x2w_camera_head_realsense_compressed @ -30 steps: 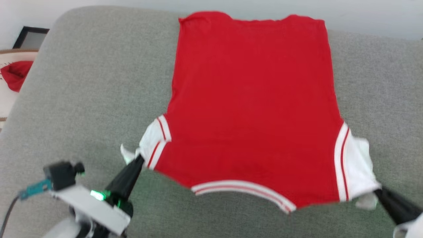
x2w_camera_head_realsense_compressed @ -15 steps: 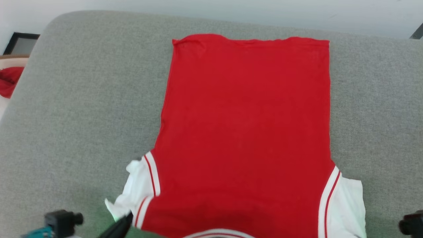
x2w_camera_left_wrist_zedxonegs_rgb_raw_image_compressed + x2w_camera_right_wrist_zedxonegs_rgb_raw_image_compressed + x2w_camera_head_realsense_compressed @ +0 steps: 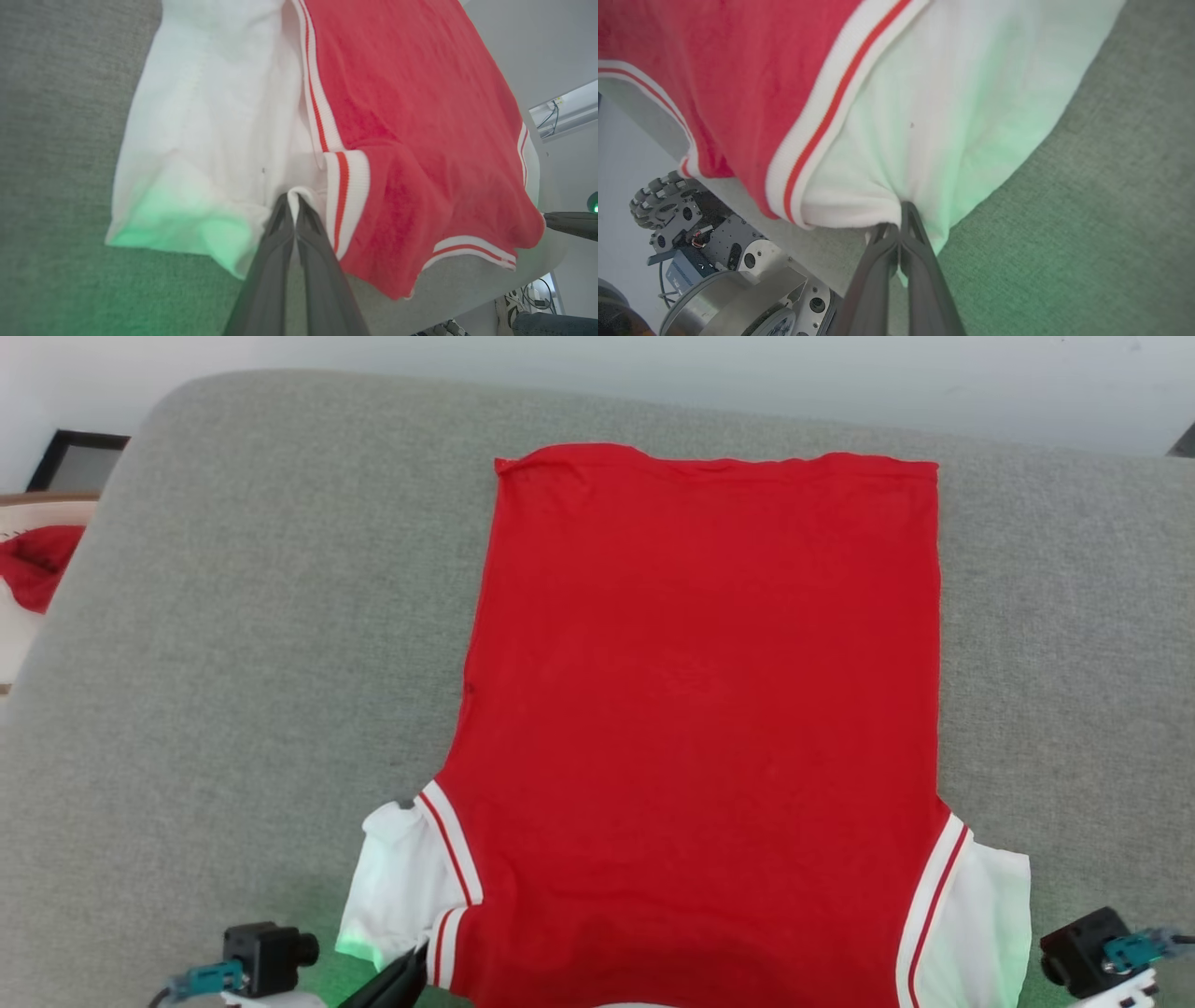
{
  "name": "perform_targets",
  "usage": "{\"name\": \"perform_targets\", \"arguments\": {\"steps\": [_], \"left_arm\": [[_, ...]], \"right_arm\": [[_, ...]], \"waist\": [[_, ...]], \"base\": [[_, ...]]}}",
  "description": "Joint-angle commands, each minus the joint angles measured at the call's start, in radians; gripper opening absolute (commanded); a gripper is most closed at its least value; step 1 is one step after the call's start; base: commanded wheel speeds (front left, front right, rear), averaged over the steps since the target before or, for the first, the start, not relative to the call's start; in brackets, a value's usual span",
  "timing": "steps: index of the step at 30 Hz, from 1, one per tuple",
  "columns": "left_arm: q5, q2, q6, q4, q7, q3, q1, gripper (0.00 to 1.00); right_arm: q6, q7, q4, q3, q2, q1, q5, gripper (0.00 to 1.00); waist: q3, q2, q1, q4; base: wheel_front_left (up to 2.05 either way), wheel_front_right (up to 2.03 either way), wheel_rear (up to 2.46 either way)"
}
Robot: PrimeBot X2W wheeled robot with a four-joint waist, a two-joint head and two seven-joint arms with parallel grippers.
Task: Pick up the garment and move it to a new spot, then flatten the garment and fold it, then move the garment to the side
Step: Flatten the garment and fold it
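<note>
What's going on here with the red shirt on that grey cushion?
A two-armed robot is working on a red jersey on a grey padded surface. It lies spread flat, plain red side up, hem at the far end. The left gripper is shut on the left white sleeve, the right gripper on the right white sleeve. Nothing is folded yet.

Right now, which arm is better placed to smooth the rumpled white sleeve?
Left, probably. The left gripper is shut on that rumpled sleeve of the garment; the right gripper pinches the opposite sleeve, on the right side.
</note>
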Motion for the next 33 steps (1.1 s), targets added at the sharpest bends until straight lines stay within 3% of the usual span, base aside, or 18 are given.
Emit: {"name": "perform_targets", "arguments": {"steps": [1,9,11,12,17,23,26,28,29,33], "left_arm": [[0.005,-0.014,0.001,0.017,-0.002,-0.013,-0.014,0.00],[-0.013,-0.025,0.001,0.051,-0.011,-0.049,-0.030,0.00],[-0.009,-0.021,0.001,0.057,-0.012,-0.054,-0.028,0.00],[-0.013,-0.021,0.001,0.054,-0.014,-0.054,-0.028,0.00],[-0.010,-0.009,0.001,0.030,-0.023,-0.045,-0.030,0.00],[0.030,-0.007,0.001,-0.014,-0.026,-0.023,-0.061,0.00],[0.044,-0.012,0.001,-0.028,-0.026,-0.020,-0.074,0.00],[0.060,-0.021,0.001,-0.049,-0.025,-0.014,-0.097,0.00],[0.060,-0.021,0.001,-0.049,-0.025,-0.014,-0.097,0.00],[0.082,-0.034,0.001,-0.071,-0.026,-0.019,-0.135,0.00]], "right_arm": [[-0.001,-0.022,0.039,0.034,-0.007,-0.011,-0.012,0.00],[-0.001,-0.109,0.143,0.123,-0.022,-0.057,-0.009,0.03],[-0.002,-0.134,0.148,0.123,-0.025,-0.064,-0.007,0.45],[-0.002,-0.149,0.148,0.105,-0.020,-0.070,-0.006,1.00],[-0.001,-0.142,0.080,0.011,-0.004,-0.065,0.045,1.00],[-0.001,0.002,-0.138,-0.141,-0.028,-0.061,0.197,1.00],[-0.001,0.040,-0.184,-0.215,-0.023,-0.106,0.241,1.00],[-0.001,0.087,-0.183,-0.303,-0.004,-0.233,0.257,1.00],[-0.001,0.087,-0.183,-0.303,-0.004,-0.233,0.257,1.00],[-0.001,0.124,-0.066,-0.314,0.034,-0.511,0.172,1.00]], "waist": [[-0.004,0.0000,0.0000,0.006],[-0.018,0.0000,0.0000,-0.007],[-0.021,0.0000,0.0000,-0.016],[-0.022,0.0000,0.0000,-0.020],[-0.017,0.0000,0.0000,-0.031],[0.023,0.0000,0.0000,-0.013],[0.041,0.0000,0.0000,-0.002],[0.074,0.0000,0.0000,0.015],[0.074,0.0000,0.0000,0.015],[0.129,0.0000,0.0000,0.041]], "base": [[0.00,0.00,0.00],[0.00,0.00,0.00],[0.00,0.00,0.00],[0.00,0.00,0.00],[0.00,0.00,0.00],[0.00,0.00,0.00],[0.00,0.00,0.00],[0.00,0.00,0.00],[0.00,0.00,0.00],[0.00,0.00,0.00]]}}
